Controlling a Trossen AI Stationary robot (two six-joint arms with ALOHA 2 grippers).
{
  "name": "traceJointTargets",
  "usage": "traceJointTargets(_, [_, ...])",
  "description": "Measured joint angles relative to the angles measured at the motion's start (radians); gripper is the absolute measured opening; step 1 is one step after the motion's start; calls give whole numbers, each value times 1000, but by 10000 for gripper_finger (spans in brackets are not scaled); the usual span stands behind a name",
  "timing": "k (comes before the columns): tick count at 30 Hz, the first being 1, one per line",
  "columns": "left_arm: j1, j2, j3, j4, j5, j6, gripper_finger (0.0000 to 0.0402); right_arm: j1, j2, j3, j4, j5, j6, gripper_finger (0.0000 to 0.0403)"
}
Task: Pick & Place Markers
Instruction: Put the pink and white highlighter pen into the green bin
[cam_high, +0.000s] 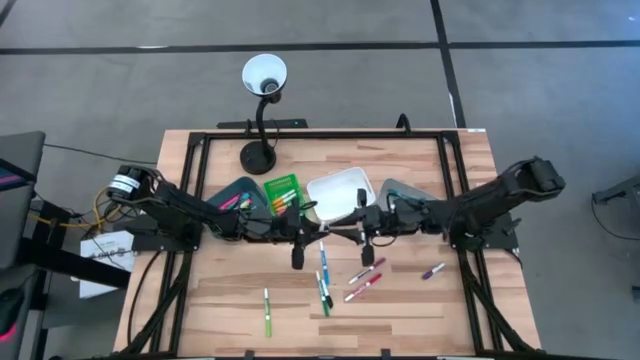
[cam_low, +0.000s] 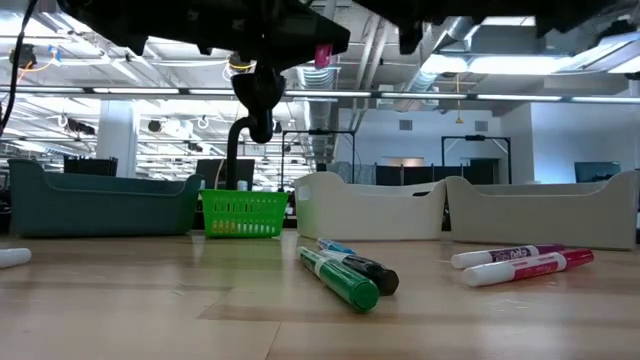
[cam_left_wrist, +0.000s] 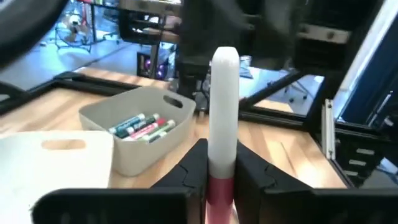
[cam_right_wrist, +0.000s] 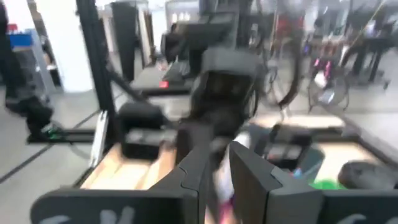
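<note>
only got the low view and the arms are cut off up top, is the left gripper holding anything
Observer: Yes, the left gripper is shut on a white-and-pink marker, which stands upright between its fingers.
Operator: anything in the bins
Observer: One grey bin holds a few markers.
Operator: any strays out of my frame
Observer: A purple marker lies alone on the right arm's side, apart from the others.

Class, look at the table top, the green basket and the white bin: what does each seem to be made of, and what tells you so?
Table top: likely wood, matt, with pale planks and grain. Green basket: probably plastic, moulded lattice walls. White bin: seemingly plastic, smooth, rounded walls with a cut-out handle.
</note>
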Motion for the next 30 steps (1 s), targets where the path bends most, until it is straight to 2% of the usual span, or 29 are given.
traceJointTargets(4, [4,-61,0,-61,-54,14,42,-1,-59,-2,-181,14,12,75])
traceJointTargets(7, [22,-167,1,-317,-194,-1,46,-1,-88,0,-233,41,12,95])
traceJointTargets(9, [58,-246,2,-548,-268,-69,47,-1,-89,0,-246,38,12,111])
traceJointTargets(12, [141,-324,2,-808,-250,-187,44,-1,-81,0,-247,37,19,136])
traceJointTargets(15, [237,-334,0,-958,-153,-235,45,-6,-64,-2,-259,37,67,160])
traceJointTargets(20, [328,-235,-25,-914,-37,-230,50,-25,-52,-1,-243,36,99,186])
traceJointTargets(25, [357,-99,-25,-885,-34,-214,51,-29,-53,-1,-242,36,100,197])
traceJointTargets(30, [361,-31,-25,-865,-32,-211,86,-28,-54,-1,-244,34,100,196])
